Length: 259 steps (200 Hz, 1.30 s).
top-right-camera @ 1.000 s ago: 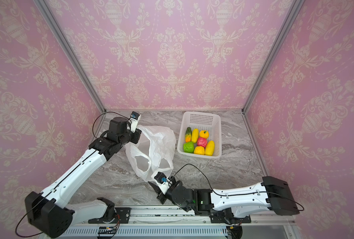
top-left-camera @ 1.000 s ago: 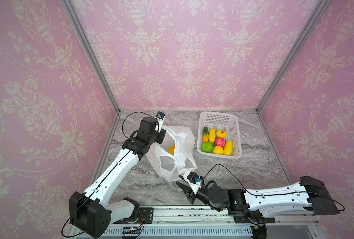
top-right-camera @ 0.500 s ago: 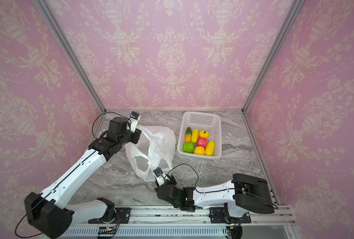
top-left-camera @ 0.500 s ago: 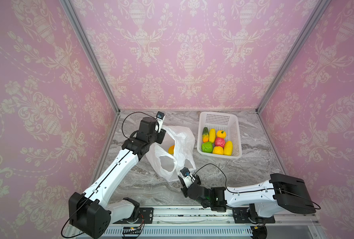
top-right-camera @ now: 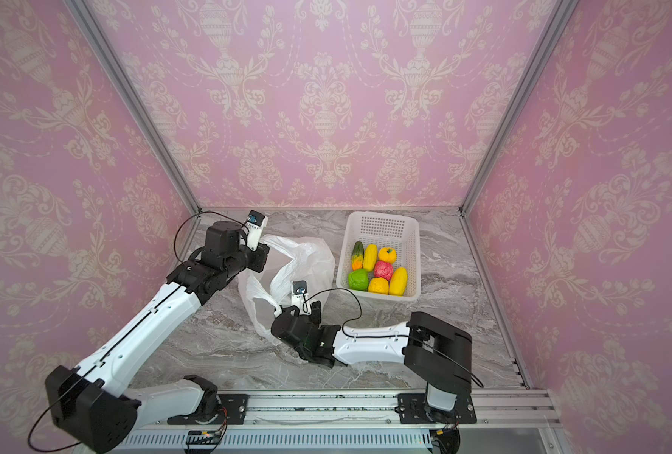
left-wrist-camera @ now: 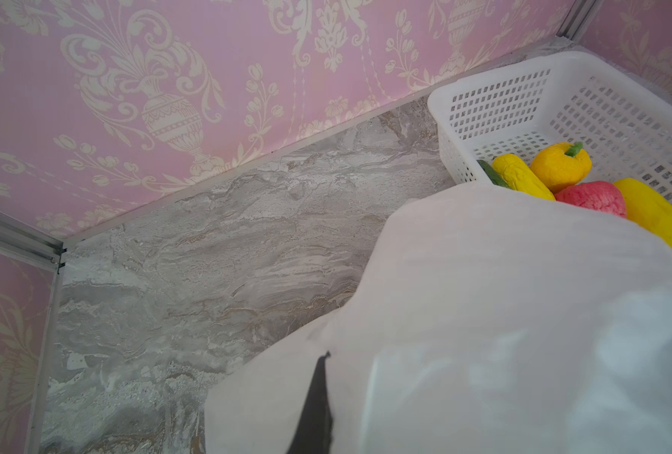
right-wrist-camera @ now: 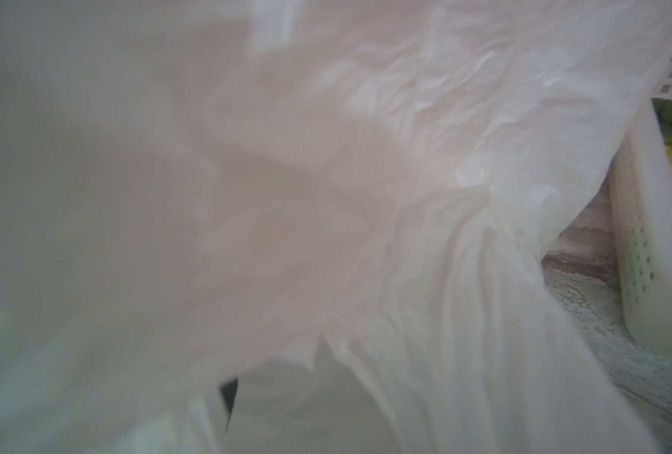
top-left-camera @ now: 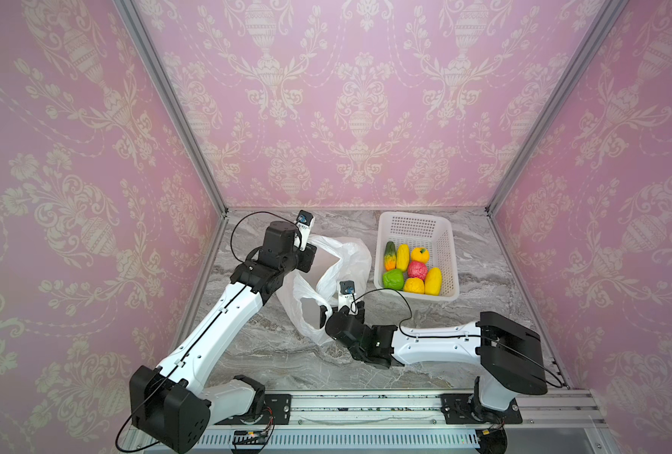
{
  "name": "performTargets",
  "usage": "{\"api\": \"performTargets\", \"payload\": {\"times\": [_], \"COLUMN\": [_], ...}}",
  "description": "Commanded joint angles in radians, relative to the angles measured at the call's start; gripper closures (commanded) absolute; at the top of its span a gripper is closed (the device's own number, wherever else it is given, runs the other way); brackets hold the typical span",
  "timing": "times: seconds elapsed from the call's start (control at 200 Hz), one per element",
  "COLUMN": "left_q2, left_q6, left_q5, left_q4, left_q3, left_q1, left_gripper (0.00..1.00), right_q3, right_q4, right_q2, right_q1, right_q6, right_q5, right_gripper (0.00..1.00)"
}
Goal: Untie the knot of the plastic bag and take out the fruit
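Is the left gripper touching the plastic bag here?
Touching. In the left wrist view the plastic bag lies wrapped against the left gripper, which is shut on its film.

Crinkly translucent plastic bag [top-left-camera: 350, 257], matt marbled tabletop [top-left-camera: 495, 298]

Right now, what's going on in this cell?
The left gripper is shut on the far-left edge of the white plastic bag, holding that edge up. The right gripper is at the bag's near side with its jaws open, gripping nothing. No knot shows, and the bag's mouth is open. Seven toy fruit lie in the white perforated basket. Whether any is in the bag cannot be seen.
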Motion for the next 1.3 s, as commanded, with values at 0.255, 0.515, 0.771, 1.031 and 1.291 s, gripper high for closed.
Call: {"api": "performTargets", "payload": {"times": [0.255, 0.515, 0.771, 1.031, 1.291], "left_q2": [-0.013, -0.01, -0.056, -0.155, -0.133], "left_q6": [-0.033, -0.037, -0.029, -0.012, -0.006], "left_q5": [0.058, 0.119, 0.326, 0.344, 0.31], "left_q4": [-0.004, -0.004, 0.064, 0.17, 0.152], "left_q3": [0.03, 0.032, 0.007, -0.071, -0.063], "left_q1": [-0.001, -0.011, -0.064, -0.09, -0.09], "left_gripper": [0.99, 0.99, 1.0, 1.0, 1.0], "right_q3": [0.301, 0.457, 0.501, 0.509, 0.42], "right_q4": [-0.216, -0.184, -0.066, -0.132, -0.052], "right_q2": [0.27, 0.41, 0.485, 0.513, 0.518], "right_q1": [-0.185, -0.229, -0.272, -0.327, -0.391], "right_q6": [0.275, 0.2, 0.204, 0.298, 0.354], "right_q5": [-0.126, -0.13, -0.158, -0.115, -0.223], "right_gripper": [0.0, 0.0, 0.0, 0.0, 0.18]}}
